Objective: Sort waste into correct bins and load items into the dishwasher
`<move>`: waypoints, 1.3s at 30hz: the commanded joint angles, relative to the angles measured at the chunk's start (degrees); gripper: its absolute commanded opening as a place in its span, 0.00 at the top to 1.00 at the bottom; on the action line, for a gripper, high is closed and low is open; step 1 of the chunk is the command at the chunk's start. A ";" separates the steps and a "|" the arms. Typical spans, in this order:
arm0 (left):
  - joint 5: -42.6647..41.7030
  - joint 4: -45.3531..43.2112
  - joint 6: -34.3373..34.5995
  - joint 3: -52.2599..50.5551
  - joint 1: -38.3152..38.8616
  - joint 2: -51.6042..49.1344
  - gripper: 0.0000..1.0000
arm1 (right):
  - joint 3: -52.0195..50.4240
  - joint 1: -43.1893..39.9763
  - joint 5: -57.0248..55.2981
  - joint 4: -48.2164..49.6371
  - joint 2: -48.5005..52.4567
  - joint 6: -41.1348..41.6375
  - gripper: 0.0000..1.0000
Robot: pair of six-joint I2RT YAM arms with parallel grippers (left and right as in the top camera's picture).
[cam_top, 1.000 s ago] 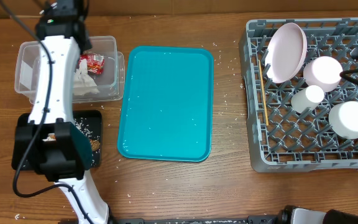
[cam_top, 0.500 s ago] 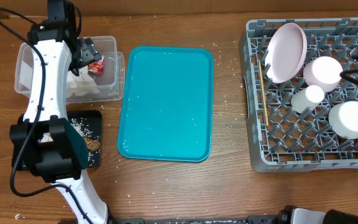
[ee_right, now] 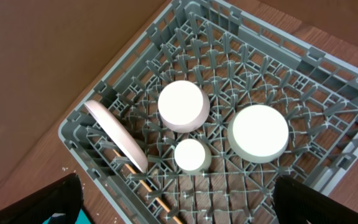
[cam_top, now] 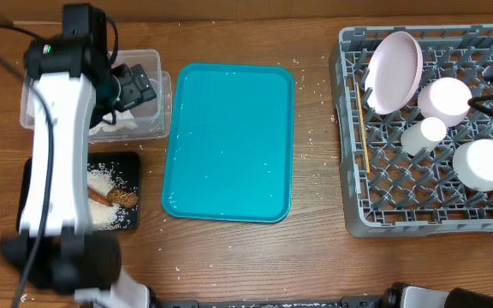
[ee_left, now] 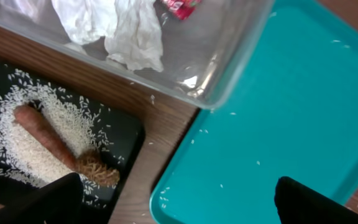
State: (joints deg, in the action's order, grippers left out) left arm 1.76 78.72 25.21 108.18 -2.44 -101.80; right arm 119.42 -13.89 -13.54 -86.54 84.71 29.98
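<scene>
Since a second ago the left arm has swung off the shallow black tray [cam_top: 133,169], so its contents now show. The left gripper [ee_left: 176,202], clamped then, now stands wide and holds nothing, hanging above the clear tub [ee_left: 222,62] and the teal tray's [cam_top: 229,145] edge. The right gripper [ee_right: 179,205] has not moved. It hangs over the dish rack [cam_top: 486,224] with its jaws spread wide and empty.

The tub holds two crumpled napkins [ee_left: 126,28] and one red-and-white wrapper [ee_left: 180,5] (only its lower edge shows in the wrist view).

On the black tray lie one carrot stick [ee_left: 45,137], one brown lump [ee_left: 97,169] touching its end, and a spread of rice [ee_left: 17,149] beneath both.

The rack carries:
- one plate [cam_top: 394,70], leaning on edge
- two bowls [cam_top: 445,97] [cam_top: 483,162], upside down
- one cup [cam_top: 424,134] between the bowls
- one wooden stick [cam_top: 362,128] along the left side

Stray grains dot the table.
</scene>
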 commanded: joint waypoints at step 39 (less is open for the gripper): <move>0.66 -6.78 5.66 -49.55 10.38 51.80 0.00 | -0.09 -0.24 -0.57 0.26 0.17 0.07 0.00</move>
State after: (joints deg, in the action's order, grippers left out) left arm 3.60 74.91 36.29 61.12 7.09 -50.15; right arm 119.33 -13.89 -13.54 -86.56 84.82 29.98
